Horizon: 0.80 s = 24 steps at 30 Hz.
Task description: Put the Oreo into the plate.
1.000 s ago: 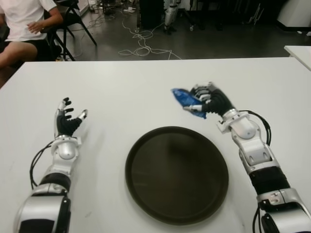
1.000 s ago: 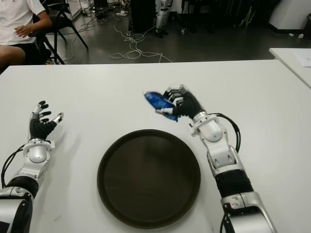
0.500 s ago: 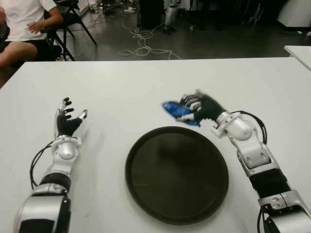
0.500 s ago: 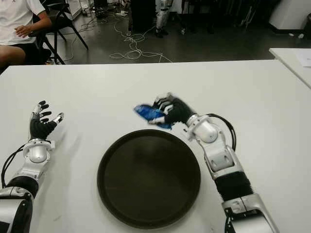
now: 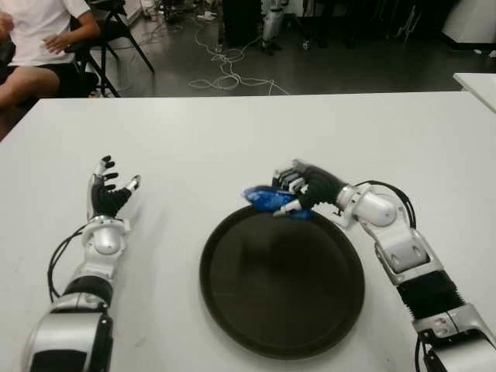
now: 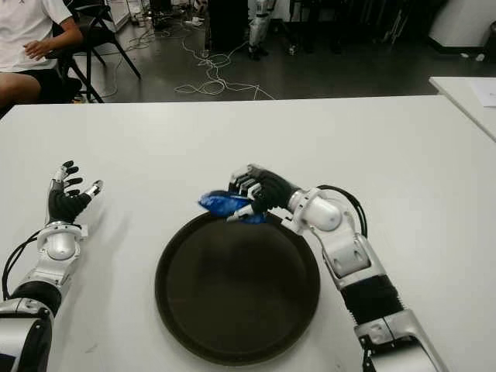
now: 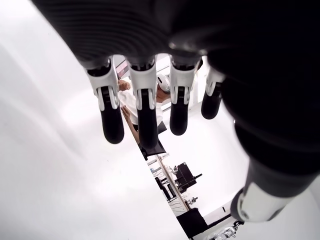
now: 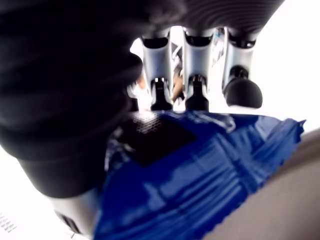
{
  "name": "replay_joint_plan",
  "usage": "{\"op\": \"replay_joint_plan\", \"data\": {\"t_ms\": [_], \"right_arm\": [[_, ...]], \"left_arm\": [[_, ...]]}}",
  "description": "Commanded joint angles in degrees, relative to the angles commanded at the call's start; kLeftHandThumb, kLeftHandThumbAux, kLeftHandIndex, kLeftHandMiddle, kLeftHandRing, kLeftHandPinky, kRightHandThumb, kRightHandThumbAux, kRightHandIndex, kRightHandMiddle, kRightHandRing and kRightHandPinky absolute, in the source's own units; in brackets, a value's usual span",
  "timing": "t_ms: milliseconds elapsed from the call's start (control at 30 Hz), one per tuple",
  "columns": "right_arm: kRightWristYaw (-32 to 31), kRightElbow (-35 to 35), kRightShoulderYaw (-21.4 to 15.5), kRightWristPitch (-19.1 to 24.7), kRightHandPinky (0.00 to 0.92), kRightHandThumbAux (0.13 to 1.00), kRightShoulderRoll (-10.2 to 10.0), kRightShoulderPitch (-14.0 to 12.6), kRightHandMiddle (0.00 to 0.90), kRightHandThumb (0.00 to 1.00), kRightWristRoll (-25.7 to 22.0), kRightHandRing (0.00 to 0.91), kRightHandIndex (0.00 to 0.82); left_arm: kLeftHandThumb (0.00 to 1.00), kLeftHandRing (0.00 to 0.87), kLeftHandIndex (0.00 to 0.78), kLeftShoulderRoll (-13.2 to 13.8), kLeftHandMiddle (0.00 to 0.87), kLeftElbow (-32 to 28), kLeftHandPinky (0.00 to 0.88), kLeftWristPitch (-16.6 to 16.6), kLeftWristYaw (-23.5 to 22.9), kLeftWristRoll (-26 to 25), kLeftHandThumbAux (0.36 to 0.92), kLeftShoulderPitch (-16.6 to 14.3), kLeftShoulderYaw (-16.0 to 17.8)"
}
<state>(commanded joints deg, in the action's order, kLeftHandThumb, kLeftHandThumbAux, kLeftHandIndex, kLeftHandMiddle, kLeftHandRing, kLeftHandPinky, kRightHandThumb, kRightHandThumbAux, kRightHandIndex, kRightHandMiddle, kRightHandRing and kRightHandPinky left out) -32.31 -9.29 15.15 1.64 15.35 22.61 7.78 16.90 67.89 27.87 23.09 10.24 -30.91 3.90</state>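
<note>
My right hand point(image 5: 298, 192) is shut on the blue Oreo packet point(image 5: 266, 200) and holds it over the far rim of the round dark plate point(image 5: 282, 325). The right wrist view shows the fingers point(image 8: 194, 90) curled over the crinkled blue wrapper point(image 8: 200, 185). The plate lies on the white table in front of me and has nothing in it. My left hand point(image 5: 108, 188) shows well to the left of the plate, fingers point(image 7: 142, 110) spread, holding nothing.
The white table point(image 5: 232, 132) stretches far beyond the plate on all sides. A seated person point(image 5: 39, 39) is at the far left behind the table, with chairs and cables point(image 5: 225, 74) on the floor. Another white table corner point(image 5: 477, 81) shows at the right.
My right hand has carried the Oreo packet left and toward me, from beyond the plate to over its far rim. The left hand has not moved.
</note>
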Motion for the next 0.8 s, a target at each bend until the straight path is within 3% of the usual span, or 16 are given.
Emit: {"op": "replay_joint_plan", "data": {"t_ms": [467,800], "right_arm": [[-1.6,2.8,1.7,2.0,0.814,0.871,0.4,-0.8,0.825,0.071,0.6,0.835,0.761],[-3.3,5.1,2.0,3.5,0.795,0.867,1.2,-1.2,0.821,0.044,-0.1,0.824,0.759]], "left_arm": [[0.219,0.203,0.095,0.3,0.164,0.2,0.264,0.1,-0.4,0.3,0.695,-0.1,-0.4],[0.219,0.207,0.099,0.3,0.172,0.2,0.247,0.0,-0.1,0.2,0.689,0.0,-0.2]]}}
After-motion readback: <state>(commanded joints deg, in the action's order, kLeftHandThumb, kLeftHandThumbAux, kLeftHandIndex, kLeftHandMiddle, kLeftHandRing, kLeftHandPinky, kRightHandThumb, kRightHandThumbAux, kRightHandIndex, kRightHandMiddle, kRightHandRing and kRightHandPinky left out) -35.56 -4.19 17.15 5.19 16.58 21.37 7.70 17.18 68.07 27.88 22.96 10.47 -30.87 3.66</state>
